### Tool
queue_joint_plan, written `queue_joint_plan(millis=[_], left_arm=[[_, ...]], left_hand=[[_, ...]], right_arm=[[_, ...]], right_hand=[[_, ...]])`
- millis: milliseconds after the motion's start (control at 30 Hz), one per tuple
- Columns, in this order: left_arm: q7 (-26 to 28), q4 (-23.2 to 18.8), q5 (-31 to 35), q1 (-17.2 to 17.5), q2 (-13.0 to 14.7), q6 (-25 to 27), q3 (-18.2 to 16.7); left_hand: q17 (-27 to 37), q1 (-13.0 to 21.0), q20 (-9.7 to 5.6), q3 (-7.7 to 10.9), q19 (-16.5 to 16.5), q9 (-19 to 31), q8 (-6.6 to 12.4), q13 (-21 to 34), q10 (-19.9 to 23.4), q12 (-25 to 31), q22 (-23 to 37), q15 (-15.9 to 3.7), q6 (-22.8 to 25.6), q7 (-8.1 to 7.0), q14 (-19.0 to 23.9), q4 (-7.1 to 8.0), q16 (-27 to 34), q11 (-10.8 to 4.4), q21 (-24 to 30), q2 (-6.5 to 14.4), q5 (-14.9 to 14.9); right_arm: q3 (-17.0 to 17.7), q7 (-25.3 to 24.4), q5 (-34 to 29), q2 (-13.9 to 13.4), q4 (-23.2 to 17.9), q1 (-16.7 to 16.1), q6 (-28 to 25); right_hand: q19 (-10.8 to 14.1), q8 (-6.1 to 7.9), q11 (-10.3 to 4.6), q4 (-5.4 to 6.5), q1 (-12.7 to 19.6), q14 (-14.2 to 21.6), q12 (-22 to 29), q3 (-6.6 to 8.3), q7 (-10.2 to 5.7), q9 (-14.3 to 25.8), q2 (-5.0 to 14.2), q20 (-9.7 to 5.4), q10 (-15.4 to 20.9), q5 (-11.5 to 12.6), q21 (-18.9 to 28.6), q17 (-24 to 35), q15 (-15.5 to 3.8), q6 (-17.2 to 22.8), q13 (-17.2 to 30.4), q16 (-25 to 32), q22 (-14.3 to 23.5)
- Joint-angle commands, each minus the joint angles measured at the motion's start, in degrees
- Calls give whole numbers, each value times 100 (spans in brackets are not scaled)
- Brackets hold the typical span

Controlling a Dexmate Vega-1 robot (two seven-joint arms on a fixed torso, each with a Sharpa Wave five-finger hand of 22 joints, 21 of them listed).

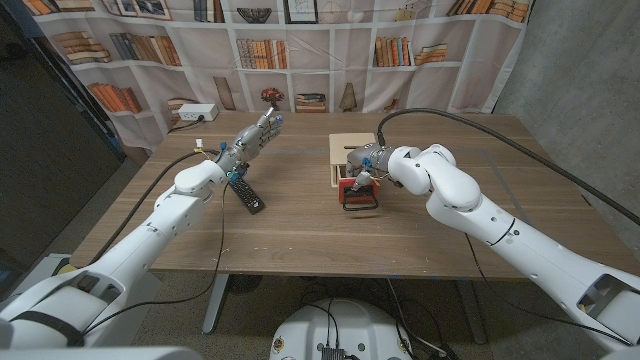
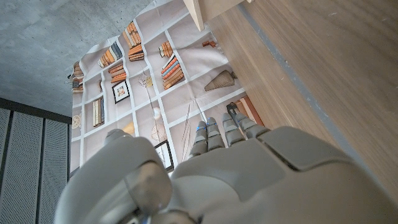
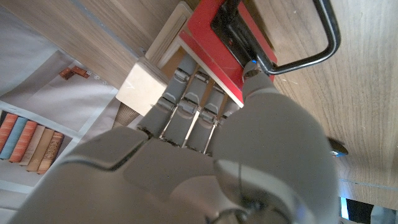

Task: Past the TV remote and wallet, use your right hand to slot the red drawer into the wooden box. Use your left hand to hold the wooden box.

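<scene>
The red drawer (image 1: 356, 190) lies on the table with its black wire handle (image 1: 362, 207) toward me, its far end at the front of the pale wooden box (image 1: 348, 150). My right hand (image 1: 367, 165) grips the drawer, fingers over its top and thumb on its front; in the right wrist view the hand (image 3: 217, 143) covers the red drawer (image 3: 214, 40) right by the box (image 3: 142, 87). My left hand (image 1: 254, 135) is held up left of the box, fingers apart, holding nothing. A black TV remote (image 1: 248, 193) lies below it.
A white device (image 1: 193, 113) sits at the table's back left corner. A bookshelf-print curtain hangs behind the table. Black cables run along both arms. The left wrist view has my left hand (image 2: 236, 180) over the table, with a corner of the box (image 2: 208, 7).
</scene>
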Motion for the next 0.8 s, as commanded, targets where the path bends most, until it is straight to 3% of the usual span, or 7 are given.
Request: queue_joint_plan(millis=[33, 633, 800], left_arm=[[-80, 190, 7, -102, -72, -50, 15], [-267, 425, 33, -275, -183, -107, 72], [-299, 433, 36, -283, -197, -110, 83]], left_hand=[[10, 2, -32, -26, -33, 24, -16, 30, 17, 3, 10, -1, 47, 2, -23, 1, -8, -23, -19, 29, -3], [10, 9, -28, -42, -36, 24, -18, 30, 24, 5, 10, 1, 50, 8, -25, 2, -9, -17, -18, 38, -3], [10, 13, -22, -46, -42, 24, -19, 30, 21, 4, 10, -4, 50, 4, -22, 1, -8, -13, -20, 41, -3]], right_arm=[[-31, 60, -41, 3, 33, 89, 35], [-28, 257, -280, -16, -141, 83, 2], [-32, 353, -427, -6, -233, 58, -7]], right_hand=[[-65, -49, 47, -1, -57, -139, -100, -12, 9, -29, -105, -824, -171, 2, -9, 17, -528, -161, -39, -64, -36], [-290, -71, 95, 34, -399, -603, -286, -54, -5, -76, -230, -784, -561, -38, -110, 32, -471, -562, -152, -179, -106], [-362, -106, 68, 27, -477, -719, -322, -44, -104, -89, -241, -767, -695, -51, -135, 50, -466, -836, -182, -179, -106]])
